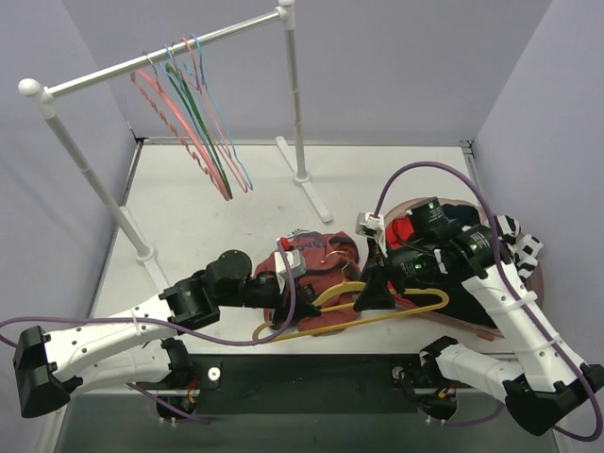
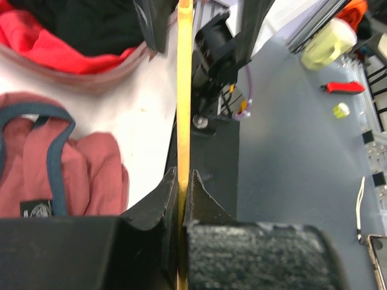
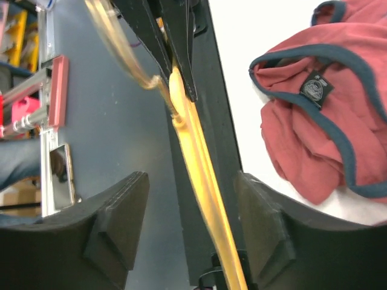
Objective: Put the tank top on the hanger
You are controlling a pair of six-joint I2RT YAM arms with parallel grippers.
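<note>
White tabletop [image 1: 217, 189] ahead. At its near edge my left gripper [image 2: 181, 187] is pinched on the hanger [image 1: 396, 311], bar running left-right. Right gripper [image 3: 190, 181] straddles that bar, jaws apart. Just beyond lies the bunched tank top [image 1: 316, 274], between both arms.

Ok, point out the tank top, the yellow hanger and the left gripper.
tank top [image 3: 290, 139]: right wrist view, rust-red body fabric.
hanger [image 2: 184, 90]: left wrist view, its yellow bar.
left gripper [image 2: 183, 176]: left wrist view, between fingertips shut on the hanger.
</note>
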